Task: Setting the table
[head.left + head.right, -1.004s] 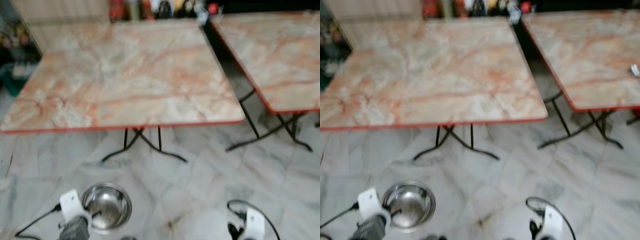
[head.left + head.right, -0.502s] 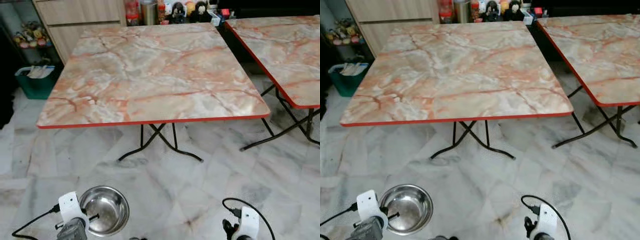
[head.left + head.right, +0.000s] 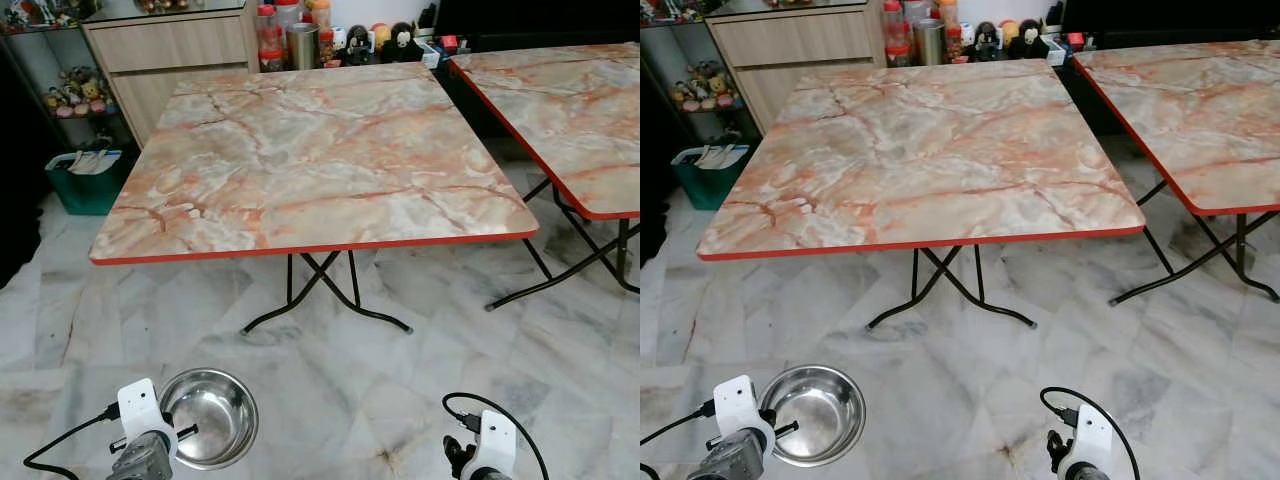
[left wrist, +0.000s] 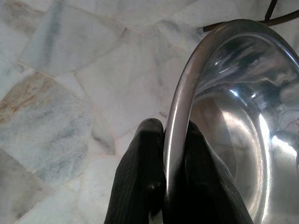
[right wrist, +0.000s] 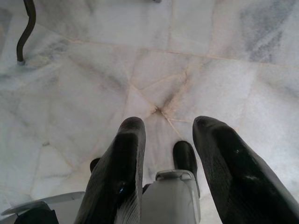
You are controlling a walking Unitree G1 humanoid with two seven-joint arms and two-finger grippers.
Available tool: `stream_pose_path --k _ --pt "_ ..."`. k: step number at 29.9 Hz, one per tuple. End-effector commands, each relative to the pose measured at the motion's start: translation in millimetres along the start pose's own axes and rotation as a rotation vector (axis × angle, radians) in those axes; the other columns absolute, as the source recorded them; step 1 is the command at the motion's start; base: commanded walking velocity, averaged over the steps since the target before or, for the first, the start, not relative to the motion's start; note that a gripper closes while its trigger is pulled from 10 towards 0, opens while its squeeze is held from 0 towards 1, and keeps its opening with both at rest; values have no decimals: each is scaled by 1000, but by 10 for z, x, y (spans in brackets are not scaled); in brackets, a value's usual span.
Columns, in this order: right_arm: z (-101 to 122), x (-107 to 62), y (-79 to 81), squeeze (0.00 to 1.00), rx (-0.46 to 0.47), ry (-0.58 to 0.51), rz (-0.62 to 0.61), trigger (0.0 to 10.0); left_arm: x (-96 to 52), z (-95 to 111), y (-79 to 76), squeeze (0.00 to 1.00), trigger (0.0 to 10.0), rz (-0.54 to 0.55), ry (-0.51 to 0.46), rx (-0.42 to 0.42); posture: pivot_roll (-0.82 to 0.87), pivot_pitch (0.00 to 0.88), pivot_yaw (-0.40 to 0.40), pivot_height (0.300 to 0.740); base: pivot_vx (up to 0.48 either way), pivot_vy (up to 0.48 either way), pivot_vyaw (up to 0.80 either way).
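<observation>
1. Left eye view: the bowl (image 3: 209,417) sits at lower left, carried high over the floor (image 3: 330,400), presumably for the table (image 3: 320,160) filling the upper middle.
2. Right eye view: a second table (image 3: 1190,110) runs off the upper right.
3. Left wrist view: the left gripper (image 4: 175,140) pinches the bowl's rim, one finger inside, one outside, closed tight to keep it from slipping.
4. Right wrist view: the right gripper (image 5: 170,135) hangs idle at frame bottom, fingers (image 5: 124,158) spread, empty.

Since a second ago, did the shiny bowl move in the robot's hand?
No. The steel bowl sits just as before beside the left gripper, pinched at its rim. The table shifted because the camera moved.
</observation>
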State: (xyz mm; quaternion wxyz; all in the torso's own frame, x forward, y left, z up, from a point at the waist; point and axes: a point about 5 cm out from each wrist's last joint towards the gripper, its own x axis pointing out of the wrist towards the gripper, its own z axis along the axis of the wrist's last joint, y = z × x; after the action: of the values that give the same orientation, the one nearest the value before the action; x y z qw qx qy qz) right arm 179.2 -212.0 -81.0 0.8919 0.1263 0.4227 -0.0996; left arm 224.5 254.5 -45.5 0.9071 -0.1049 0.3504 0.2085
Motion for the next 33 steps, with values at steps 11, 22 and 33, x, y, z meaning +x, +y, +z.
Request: stream_pose_path --k 11,22,33 --pt "-43 -14 -22 0 10 -3 -21 10000 -36 -212 -59 0 10000 -44 92 61 -33 76 74 740 0 0 0" --pt "-108 0 176 0 -11 -4 3 10000 -78 -376 -121 0 10000 -79 137 171 -24 116 50 740 0 -90 0" --pt "-327 -59 95 0 -26 77 -5 10000 -107 -454 -52 0 10000 -64 140 128 -23 172 41 740 0 -101 0"
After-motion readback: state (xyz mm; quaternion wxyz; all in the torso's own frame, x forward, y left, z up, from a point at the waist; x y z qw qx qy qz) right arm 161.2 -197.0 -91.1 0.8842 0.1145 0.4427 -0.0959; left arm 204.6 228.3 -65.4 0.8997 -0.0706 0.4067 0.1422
